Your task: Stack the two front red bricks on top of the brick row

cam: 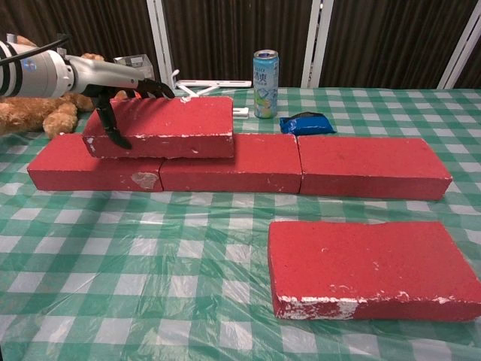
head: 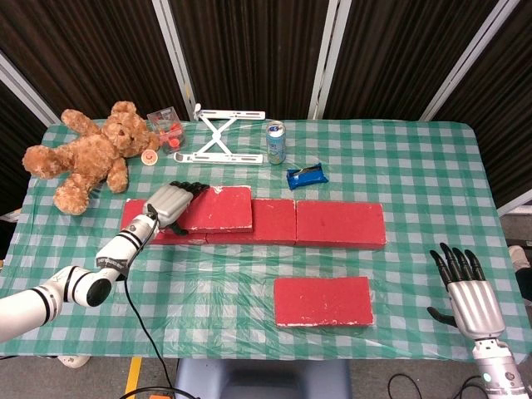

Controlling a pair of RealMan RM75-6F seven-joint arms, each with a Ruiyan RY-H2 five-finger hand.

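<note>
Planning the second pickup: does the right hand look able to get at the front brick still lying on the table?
Probably yes. The right hand is open, holds nothing, and only bare tablecloth lies between it and the front brick; the left hand is busy holding the stacked brick.

Left arm reaches across from the near left, its hand (head: 170, 204) clamped on the left end of a red brick (cam: 161, 124), fingers over the top, thumb against the near side. Right hand (head: 467, 293) hovers low at the right, fingers spread, holding nothing.
</note>
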